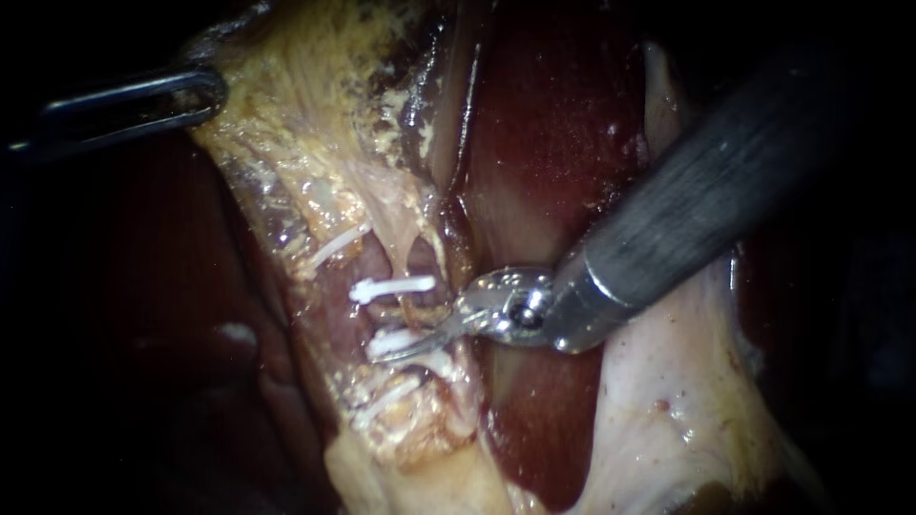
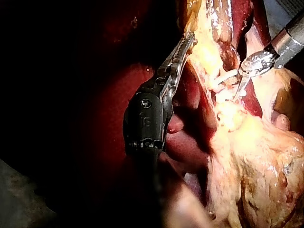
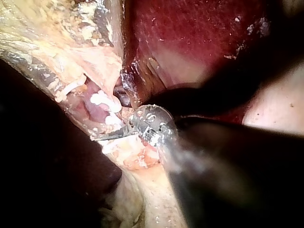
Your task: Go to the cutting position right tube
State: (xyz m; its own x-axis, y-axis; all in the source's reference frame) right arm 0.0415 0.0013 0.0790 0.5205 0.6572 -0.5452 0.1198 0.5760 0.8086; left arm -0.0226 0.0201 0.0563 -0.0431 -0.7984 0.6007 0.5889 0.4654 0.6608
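White against the tissue in the middle of the frame, an upper clip (image 1: 391,286) and a lower clip (image 1: 389,341) cross a brownish tube (image 1: 412,310) that runs between them, set in yellowish tissue (image 1: 315,133). My right instrument (image 1: 405,349) enters from the upper right. Its thin curved blades lie together and hold nothing, the tip resting over the lower clip just below that stretch of tube. At the upper left, my left instrument (image 1: 202,93) has its jaws clamped on the yellowish tissue's edge. Dark red liver (image 1: 553,124) lies behind.
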